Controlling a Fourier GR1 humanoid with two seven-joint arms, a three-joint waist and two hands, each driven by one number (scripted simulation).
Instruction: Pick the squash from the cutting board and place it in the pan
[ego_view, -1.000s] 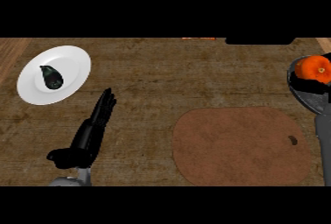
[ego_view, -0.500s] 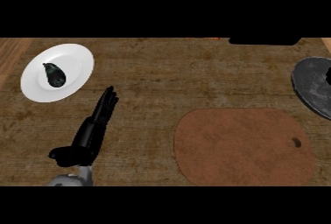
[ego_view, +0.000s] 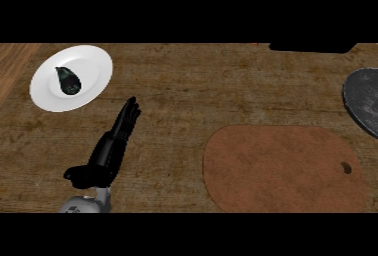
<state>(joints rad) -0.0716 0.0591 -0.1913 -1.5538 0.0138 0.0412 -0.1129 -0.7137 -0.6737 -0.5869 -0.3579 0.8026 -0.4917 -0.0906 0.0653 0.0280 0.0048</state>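
Looking down at the brown wooden surface (ego_view: 192, 85), with only the left hand (ego_view: 111, 150) in view, coming up from the lower edge at the left. Fingers (ego_view: 130, 112) straight and held together, stretched out flat and pointing up and a bit to the right, thumb (ego_view: 74, 175) sticking out to the left near the wrist. Not wrapped around anything, not holding anything, just open over bare wood. Up and to the left of the fingertips, near but clearly apart from them: a white plate (ego_view: 88, 65) with a small dark green vegetable (ego_view: 68, 80) lying on it, long axis tilted. Off to the right of the fingers and somewhat lower: the cutting board (ego_view: 284, 167), a rounded reddish-brown slab with a little hole near its right edge, top completely plain, well apart from the hand. Much farther right, cut off by the frame edge: the dark grey pan (ego_view: 363, 97), only part of its round shape showing. As for the squash, can't spot it on the board, and can't tell whether it sits in the hidden part of the pan. Far up and right of the fingertips, a black object (ego_view: 310, 47) at the top edge, too cropped to name. Right hand nowhere in the shot.
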